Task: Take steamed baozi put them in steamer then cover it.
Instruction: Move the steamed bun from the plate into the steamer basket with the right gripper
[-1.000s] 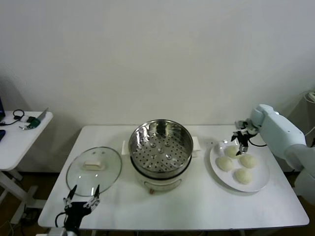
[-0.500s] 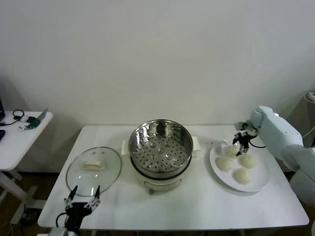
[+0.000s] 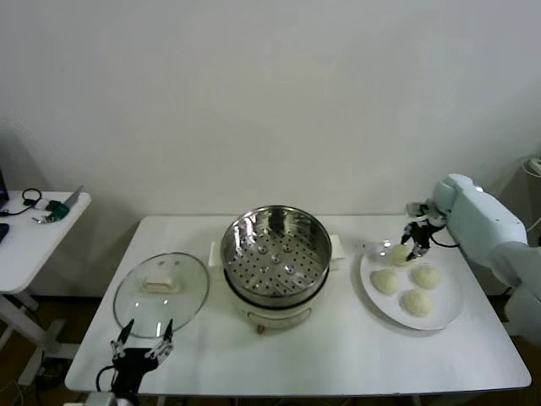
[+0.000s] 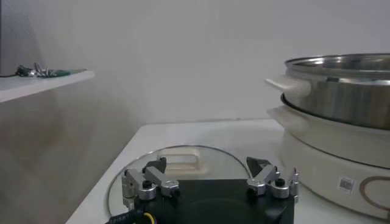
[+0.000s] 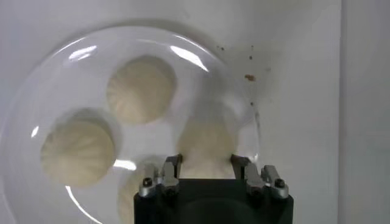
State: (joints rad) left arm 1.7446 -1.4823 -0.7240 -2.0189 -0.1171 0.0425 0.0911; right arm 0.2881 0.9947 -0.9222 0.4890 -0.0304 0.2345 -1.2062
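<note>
R claw [image 3: 414,243] sits over the far-left bun from the white plate [image 3: 448,315], fingers straddling that baozi [image 5: 206,146] w/ one finger each side, pinching in on it; looks gripped, bun just lifted a little off the plate. Bun is directly below/between the fingers, so next move is prob further up, then across toward robot's left to the steamer [image 3: 275,254], which stands mid-counter, open, tray bare. R arm is clearly the one nearer the plate. L claw [image 3: 140,348] parked at the near counter [image 3: 338,355] edge by the cover [image 3: 161,292], fingers spread, holding nothing. Cover lies flat on counter, left of the steamer. Counts: 4 baozi, 3 on plate, 1 in R claw; 1 steamer; 1 cover; 1 plate; 0 buns in steamer.
</note>
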